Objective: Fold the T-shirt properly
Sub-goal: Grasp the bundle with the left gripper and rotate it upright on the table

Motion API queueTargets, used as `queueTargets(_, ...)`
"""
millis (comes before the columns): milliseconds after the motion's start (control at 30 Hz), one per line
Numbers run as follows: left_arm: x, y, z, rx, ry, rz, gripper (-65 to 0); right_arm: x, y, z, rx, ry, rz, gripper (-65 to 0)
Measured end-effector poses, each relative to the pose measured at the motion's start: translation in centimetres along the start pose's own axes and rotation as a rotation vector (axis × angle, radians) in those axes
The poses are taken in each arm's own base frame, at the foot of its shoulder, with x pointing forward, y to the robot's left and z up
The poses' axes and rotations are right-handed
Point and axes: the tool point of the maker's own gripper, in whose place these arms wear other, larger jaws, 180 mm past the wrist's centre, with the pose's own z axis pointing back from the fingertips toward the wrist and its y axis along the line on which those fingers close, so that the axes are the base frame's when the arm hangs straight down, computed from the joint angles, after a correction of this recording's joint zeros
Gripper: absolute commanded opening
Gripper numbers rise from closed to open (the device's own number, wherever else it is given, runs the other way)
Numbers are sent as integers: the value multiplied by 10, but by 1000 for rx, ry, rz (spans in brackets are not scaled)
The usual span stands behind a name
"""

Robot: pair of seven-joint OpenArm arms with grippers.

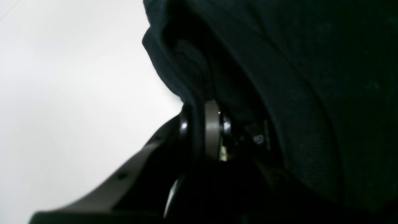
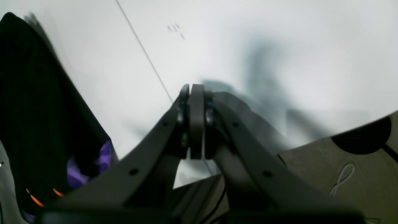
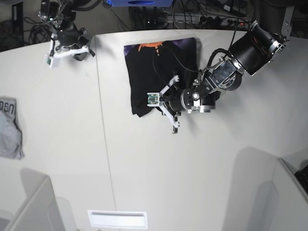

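- The T-shirt (image 3: 161,77) lay on the white table (image 3: 144,168) toward the 12 o'clock edge in the base view, already gathered into a rough dark block, with orange and purple showing at its far edge.
- The left hand (image 1: 199,130) was clamped on a fold of the shirt; in its wrist view black cloth ran between the two pads, which stood almost together.
- In the base view that hand (image 3: 174,120) sat at the shirt's 6 o'clock edge, the arm reaching in from 2 o'clock.
- The right hand (image 2: 193,121) had its pads pressed together on nothing, and was parked well away at about 10 o'clock (image 3: 67,48).
- From the right wrist view the shirt (image 2: 40,118) filled the 9 o'clock side, purple print and orange label visible.
- A small grey garment (image 3: 9,127) lay at the table's 9 o'clock edge, well apart.
- Risk, as I judged it: with only one hand gripping, pulling the fold could drag the whole block across the table rather than turn the layer over.
- The pinch may have caught several layers, so lifting could undo folds already made.
- A thin bite near the edge could slip, letting the cloth drop crooked and bunch.
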Motion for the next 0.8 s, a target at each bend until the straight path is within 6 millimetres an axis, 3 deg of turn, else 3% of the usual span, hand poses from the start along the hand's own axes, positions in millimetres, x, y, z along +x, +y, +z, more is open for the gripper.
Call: queueTargets(800,6,-5,-3,-11,-13,5,-650,3,2,-1,5,-9,0,-650)
